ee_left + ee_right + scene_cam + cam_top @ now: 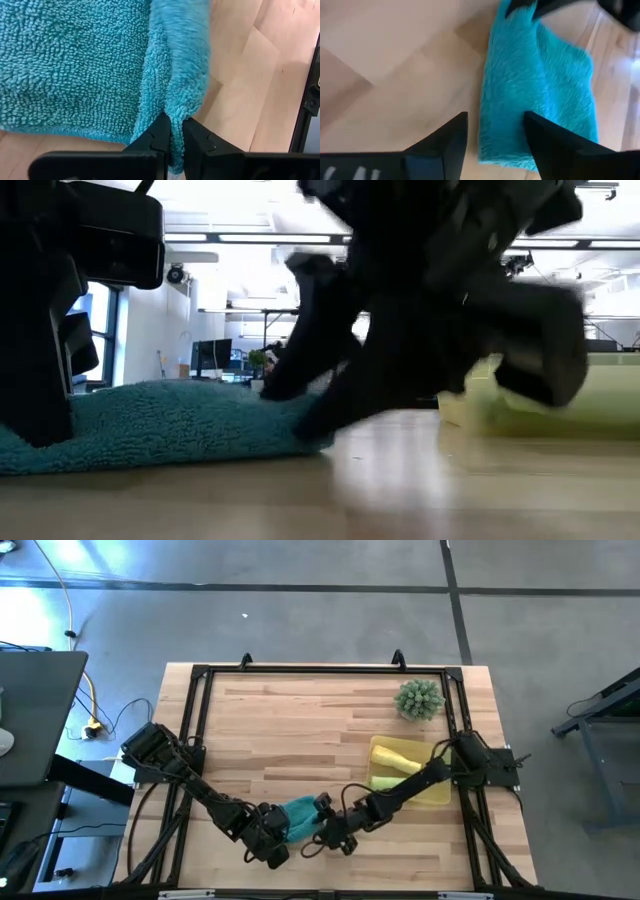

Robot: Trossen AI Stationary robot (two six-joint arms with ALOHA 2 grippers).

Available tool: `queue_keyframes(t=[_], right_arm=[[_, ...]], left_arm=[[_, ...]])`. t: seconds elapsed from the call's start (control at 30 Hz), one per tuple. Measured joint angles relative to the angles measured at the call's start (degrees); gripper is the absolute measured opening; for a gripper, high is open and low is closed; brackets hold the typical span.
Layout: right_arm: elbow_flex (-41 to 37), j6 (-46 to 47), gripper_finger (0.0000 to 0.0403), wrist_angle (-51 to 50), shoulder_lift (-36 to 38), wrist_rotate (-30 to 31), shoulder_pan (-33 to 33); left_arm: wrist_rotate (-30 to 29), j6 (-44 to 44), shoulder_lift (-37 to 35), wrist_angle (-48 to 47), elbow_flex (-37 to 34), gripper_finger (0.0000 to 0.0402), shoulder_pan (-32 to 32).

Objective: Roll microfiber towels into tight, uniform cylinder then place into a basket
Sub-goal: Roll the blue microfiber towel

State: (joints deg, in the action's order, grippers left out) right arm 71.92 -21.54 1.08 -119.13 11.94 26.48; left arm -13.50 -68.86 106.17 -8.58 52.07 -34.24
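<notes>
The teal microfiber towel [300, 813] lies partly folded on the wood near the table's front edge, and it covers the left and middle of the left wrist view [75, 65]. My left gripper [278, 838] is at its left end, shut on it. My right gripper [495, 135] reaches in from the right, open. Its two fingers stand on either side of the towel's other end [520, 125]; whether they touch it I cannot tell. The yellow basket [440, 790] at the right holds a yellow towel [400, 755] and a green towel [385, 782]. My left gripper pinches a raised fold of the teal towel [177, 107] between its two fingers, along the towel's edge. The fingers slant down at it. The fold stands up from the cloth, and the rest of the towel lies on the table.
A spiky green ball plant [420, 700] stands at the far right, behind the basket. A black frame [200, 720] runs around the table's edges. Bare wood spreads across the middle and far left.
</notes>
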Motion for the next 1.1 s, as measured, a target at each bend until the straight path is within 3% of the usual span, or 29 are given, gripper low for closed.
queue_keyframes(t=[0.2,0.37,0.53,0.77,0.97,1.1], right_arm=[[0.1,1.4,0.0194,0.3,-1.7,-1.3,-2.2],[0.3,6.2,0.0176,-1.7,-1.8,-5.2,-4.2],[0.4,9.4,0.0118,-3.7,-1.8,-6.6,-5.6],[0.3,11.3,0.0012,-4.5,-1.8,-9.5,-6.3],[0.2,21.5,0.0007,-4.5,-1.8,-21.8,-9.3],[0.0,30.3,0.0006,-4.1,-2.0,-32.1,-11.9]], left_arm=[[0.2,0.0,0.0,0.8,-0.1,0.0021,0.0],[0.0,-0.7,-1.5,1.1,-0.2,0.0022,0.0],[-0.2,1.0,-4.4,-0.9,-0.5,0.0038,0.0],[1.3,1.6,-8.1,-10.2,-0.4,0.0092,0.0],[3.7,5.5,-11.9,-14.7,-0.3,0.0126,-0.8],[-4.2,12.3,-14.2,-13.5,-0.3,0.0128,-2.5]])
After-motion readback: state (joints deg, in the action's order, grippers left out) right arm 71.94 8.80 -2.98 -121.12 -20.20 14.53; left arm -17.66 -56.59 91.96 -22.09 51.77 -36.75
